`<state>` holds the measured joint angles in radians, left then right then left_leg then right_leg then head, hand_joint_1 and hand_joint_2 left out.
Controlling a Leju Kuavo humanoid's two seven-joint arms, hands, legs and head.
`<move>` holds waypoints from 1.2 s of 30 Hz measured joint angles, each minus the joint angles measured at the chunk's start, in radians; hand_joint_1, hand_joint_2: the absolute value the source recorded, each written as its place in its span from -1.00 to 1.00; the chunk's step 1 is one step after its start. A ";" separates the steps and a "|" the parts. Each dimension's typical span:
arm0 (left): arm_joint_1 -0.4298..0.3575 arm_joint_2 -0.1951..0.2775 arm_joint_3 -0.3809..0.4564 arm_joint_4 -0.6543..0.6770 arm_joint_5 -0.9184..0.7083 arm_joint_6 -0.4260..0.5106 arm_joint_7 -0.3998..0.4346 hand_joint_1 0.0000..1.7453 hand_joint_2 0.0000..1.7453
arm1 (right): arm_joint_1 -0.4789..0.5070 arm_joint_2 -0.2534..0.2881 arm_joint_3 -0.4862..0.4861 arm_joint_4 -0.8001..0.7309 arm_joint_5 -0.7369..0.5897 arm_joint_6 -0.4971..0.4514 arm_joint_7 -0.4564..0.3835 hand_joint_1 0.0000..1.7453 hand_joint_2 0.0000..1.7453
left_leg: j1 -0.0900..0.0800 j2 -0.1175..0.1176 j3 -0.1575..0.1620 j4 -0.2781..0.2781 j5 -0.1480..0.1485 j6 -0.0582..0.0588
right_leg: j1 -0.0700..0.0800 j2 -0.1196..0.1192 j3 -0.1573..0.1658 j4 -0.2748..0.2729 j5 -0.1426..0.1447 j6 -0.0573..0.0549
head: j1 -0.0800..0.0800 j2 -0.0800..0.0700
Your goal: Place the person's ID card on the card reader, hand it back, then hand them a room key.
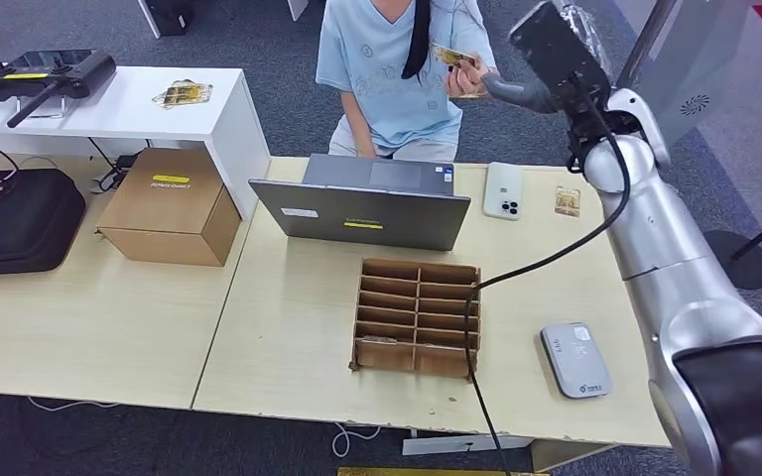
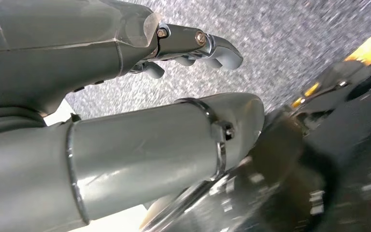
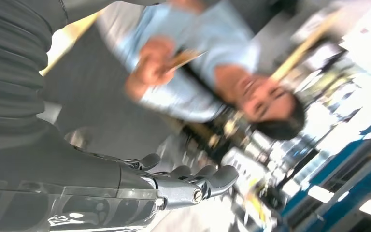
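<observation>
A person in a light blue shirt holds a gold-patterned ID card in a raised hand beyond the far edge of the table. My right hand is lifted high beside that hand, just right of the card, with its thumb reaching toward it. In the right wrist view my right hand has its fingers stretched out and empty, and the blurred card stays in the person's grip. The grey card reader lies near the table's front right. A small gold card lies at the far right. My left hand hangs over carpet, holding nothing.
An open grey laptop and a white phone sit at the far side of the table. A cardboard slotted organiser stands mid-table, with my right arm's black cable hanging in the air in front of it. A cardboard box and black case lie left.
</observation>
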<state>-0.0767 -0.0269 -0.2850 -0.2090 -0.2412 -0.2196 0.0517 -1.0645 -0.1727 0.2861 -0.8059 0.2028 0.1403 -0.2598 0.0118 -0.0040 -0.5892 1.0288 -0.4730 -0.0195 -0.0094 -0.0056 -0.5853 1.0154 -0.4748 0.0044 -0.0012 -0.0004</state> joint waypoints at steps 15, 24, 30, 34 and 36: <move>0.044 0.004 0.000 0.001 0.027 0.014 0.004 -1.00 -1.00 | 0.429 -0.076 -0.125 -0.503 -0.386 0.148 -0.042 -1.00 0.00 | 0.000 -0.002 0.000 0.000 -0.001 0.001 | 0.000 -0.002 0.002 -0.002 -0.001 0.001 | 0.000 0.000; 0.074 0.004 0.005 0.007 0.070 0.062 0.007 -1.00 -1.00 | 0.939 -0.125 -0.221 -0.949 -0.211 0.016 -0.051 -1.00 -1.00 | 0.000 -0.005 0.000 0.000 -0.008 0.002 | 0.000 -0.004 0.003 -0.003 -0.007 0.003 | 0.000 0.000; 0.075 0.002 0.006 0.009 0.068 0.084 0.013 -1.00 -1.00 | 1.216 -0.125 -0.234 -1.158 0.177 -0.103 0.034 -1.00 -1.00 | 0.000 -0.004 0.000 0.000 -0.010 0.002 | 0.000 -0.004 0.004 -0.003 -0.009 0.004 | 0.000 0.000; 0.074 0.002 0.006 0.009 0.066 0.087 0.017 -1.00 -1.00 | 1.261 -0.125 -0.232 -1.194 0.273 -0.140 0.060 -1.00 -1.00 | 0.000 -0.003 0.001 0.000 -0.010 0.002 | 0.000 -0.002 0.004 -0.003 -0.009 0.004 | -0.001 0.000; 0.074 0.002 0.006 0.009 0.066 0.087 0.017 -1.00 -1.00 | 1.263 -0.125 -0.232 -1.197 0.280 -0.143 0.063 -1.00 -1.00 | 0.000 -0.003 0.001 0.000 -0.010 0.002 | 0.000 -0.002 0.004 -0.003 -0.009 0.004 | -0.001 0.000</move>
<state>-0.0024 -0.0248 -0.2789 -0.1999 -0.1748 -0.1326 0.0689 0.1988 -0.2976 0.0543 -2.0027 0.4823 -0.0024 -0.1970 0.0117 -0.0067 -0.5883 1.0284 -0.4830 -0.0172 -0.0093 -0.0080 -0.5816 1.0124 -0.4843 0.0084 -0.0018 -0.0004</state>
